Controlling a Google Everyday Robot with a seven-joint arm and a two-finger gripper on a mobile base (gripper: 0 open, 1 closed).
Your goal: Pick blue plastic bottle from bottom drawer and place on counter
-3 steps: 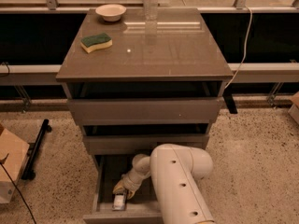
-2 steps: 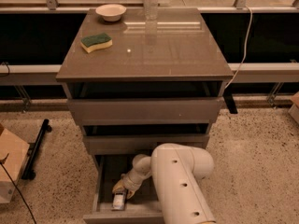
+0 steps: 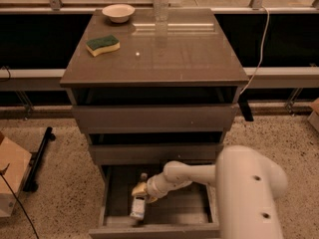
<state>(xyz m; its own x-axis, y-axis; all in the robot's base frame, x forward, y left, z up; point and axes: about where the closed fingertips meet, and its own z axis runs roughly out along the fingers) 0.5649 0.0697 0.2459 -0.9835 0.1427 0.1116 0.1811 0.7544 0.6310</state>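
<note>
The bottom drawer (image 3: 112,203) is pulled open and has a dark inside. The blue plastic bottle (image 3: 138,208) lies in its left half, pale label showing, its upper part hidden by my wrist. My gripper (image 3: 141,189) reaches down into the drawer from the right and sits right over the bottle, at its upper end. My white arm (image 3: 249,183) fills the lower right. The counter (image 3: 189,54) is the glossy grey-brown top of the cabinet above.
On the counter stand a green-and-yellow sponge (image 3: 102,45), a white bowl (image 3: 118,12) and another clear bottle (image 3: 160,1) at the back edge. The two upper drawers (image 3: 154,116) are slightly open. A cardboard box (image 3: 10,180) and a black bar (image 3: 39,158) lie on the floor at left.
</note>
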